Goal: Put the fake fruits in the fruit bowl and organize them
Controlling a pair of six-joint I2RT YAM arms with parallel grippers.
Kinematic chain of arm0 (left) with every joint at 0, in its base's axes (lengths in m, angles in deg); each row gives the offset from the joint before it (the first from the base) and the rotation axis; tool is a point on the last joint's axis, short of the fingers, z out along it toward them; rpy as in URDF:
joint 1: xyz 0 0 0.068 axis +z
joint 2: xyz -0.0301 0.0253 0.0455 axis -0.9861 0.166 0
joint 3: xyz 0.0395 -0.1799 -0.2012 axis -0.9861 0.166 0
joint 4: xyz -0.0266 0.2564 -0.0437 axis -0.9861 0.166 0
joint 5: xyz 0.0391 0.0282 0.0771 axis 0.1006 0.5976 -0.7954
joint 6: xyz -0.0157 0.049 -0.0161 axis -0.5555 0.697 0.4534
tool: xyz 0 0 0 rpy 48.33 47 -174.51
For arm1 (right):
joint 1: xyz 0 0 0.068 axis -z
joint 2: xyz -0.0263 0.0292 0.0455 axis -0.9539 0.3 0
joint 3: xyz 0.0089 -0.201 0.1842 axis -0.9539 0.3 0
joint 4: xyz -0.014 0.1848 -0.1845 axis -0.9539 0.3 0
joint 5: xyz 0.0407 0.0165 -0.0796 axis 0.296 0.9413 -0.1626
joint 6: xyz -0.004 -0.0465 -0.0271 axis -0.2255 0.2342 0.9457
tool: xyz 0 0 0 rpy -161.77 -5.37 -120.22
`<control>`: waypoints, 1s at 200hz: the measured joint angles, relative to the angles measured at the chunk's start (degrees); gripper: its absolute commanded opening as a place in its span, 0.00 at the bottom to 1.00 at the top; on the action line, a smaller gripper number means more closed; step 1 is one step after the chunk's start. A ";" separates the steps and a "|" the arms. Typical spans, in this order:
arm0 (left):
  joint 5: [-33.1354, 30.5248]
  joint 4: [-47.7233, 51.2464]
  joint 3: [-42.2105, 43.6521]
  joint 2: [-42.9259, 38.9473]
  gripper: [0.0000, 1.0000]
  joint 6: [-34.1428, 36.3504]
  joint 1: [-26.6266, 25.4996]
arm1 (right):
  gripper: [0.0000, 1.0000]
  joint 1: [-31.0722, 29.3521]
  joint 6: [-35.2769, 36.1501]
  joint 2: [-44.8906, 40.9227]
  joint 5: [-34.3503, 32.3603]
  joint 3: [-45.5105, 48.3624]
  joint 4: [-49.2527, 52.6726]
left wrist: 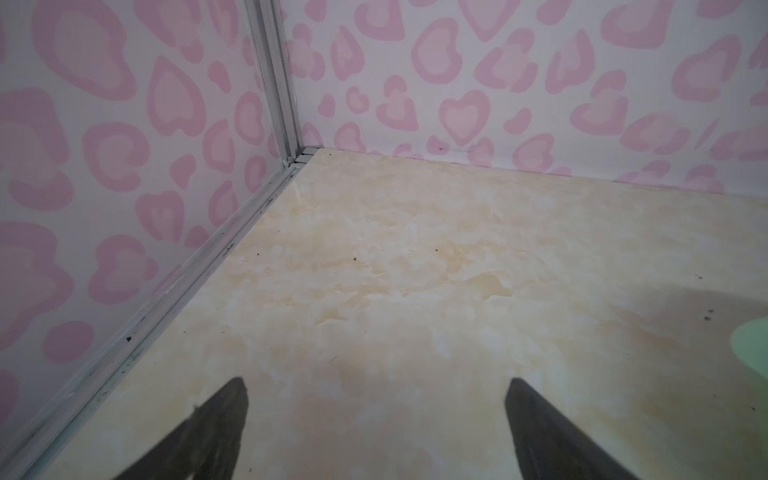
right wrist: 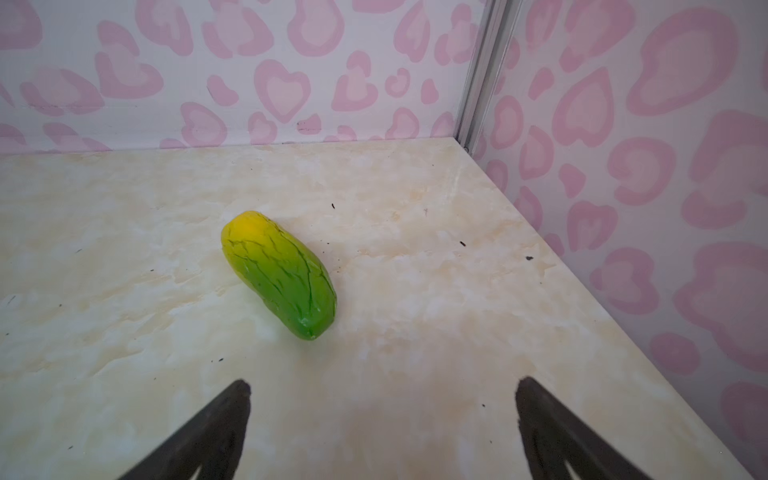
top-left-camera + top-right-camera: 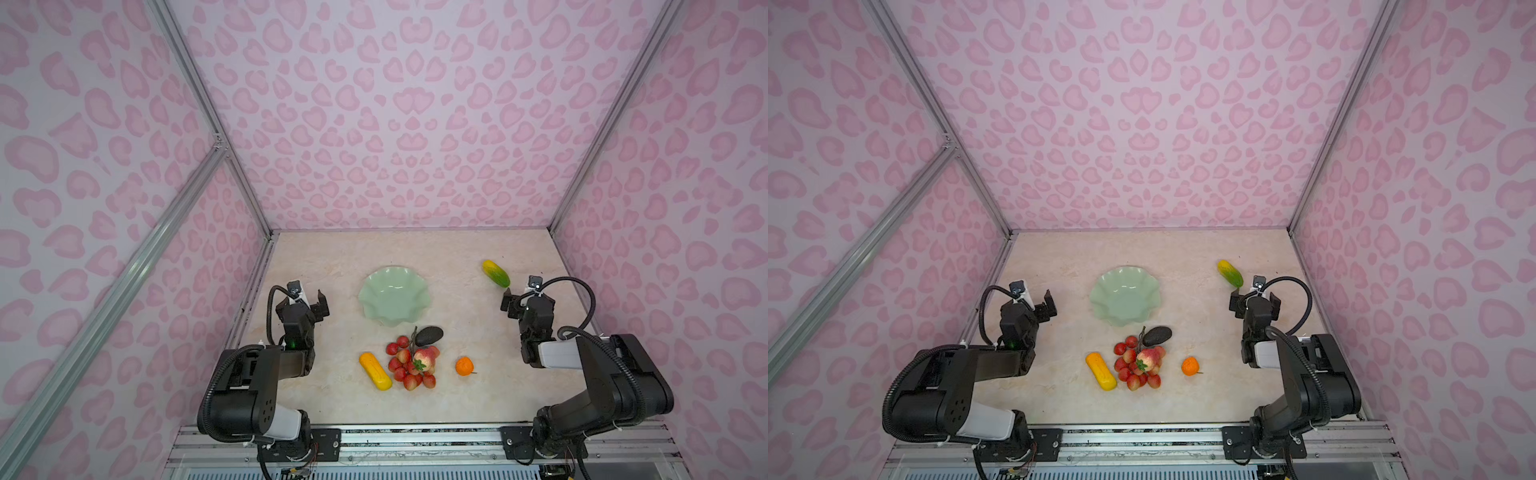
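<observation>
We see a glossy cream worktop [image 3: 457,399] with a marbled beige pattern and a few dark specks. Walls [image 3: 395,124] papered in pale lilac with pink heart-like blotches enclose it on three sides. Aluminium frame bars [image 3: 208,104] run up the corners, and a metal rail [image 3: 415,436] along the near edge carries both arm bases.

The fruit bowl [image 3: 392,297], pale green with a wavy rim, sits near the middle of the worktop with nothing in it. The fake fruits all lie outside it. Nearer the rail we find the bunch of red berries [image 3: 401,370], with the pink-red peach-like piece [image 3: 424,358] resting on it. The dark avocado [image 3: 429,336] lies at the bunch's stem end, just beside the bowl's near rim. The yellow-orange oblong [image 3: 375,371] lies just left of the bunch, and the small orange [image 3: 464,366] sits apart to its right. The yellow-green oblong [image 2: 279,274] lies alone toward the far right corner, flat on the worktop.

The left gripper [image 1: 376,386] hangs over bare worktop to the left of the bowl, jaws spread wide and holding nothing. The right gripper [image 2: 384,384] hangs just short of the yellow-green oblong, jaws equally wide and clear of it.
</observation>
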 measured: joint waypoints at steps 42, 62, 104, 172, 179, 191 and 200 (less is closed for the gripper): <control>0.00 0.00 0.00 0.00 0.97 0.00 0.00 | 0.99 0.00 -0.02 0.00 0.33 0.00 0.00; 0.00 0.00 0.00 0.00 0.98 0.00 0.00 | 0.99 0.00 -0.02 0.00 0.33 0.00 0.00; 0.00 0.00 0.00 0.00 0.98 0.00 0.00 | 0.99 0.04 -0.02 0.00 0.33 0.00 0.00; 0.90 0.28 -0.52 0.07 0.98 -0.11 0.92 | 0.99 0.07 0.00 0.00 0.35 0.00 0.00; 0.94 0.28 -0.52 0.07 0.98 -0.44 0.90 | 0.99 0.04 0.00 0.00 0.35 0.00 0.00; 1.75 0.28 -0.52 0.04 0.97 -0.39 0.90 | 0.99 0.04 0.02 -0.07 0.35 0.07 0.00; 1.73 0.28 -0.52 0.04 0.97 -0.39 0.90 | 0.99 -0.11 0.11 -0.33 0.33 0.09 0.00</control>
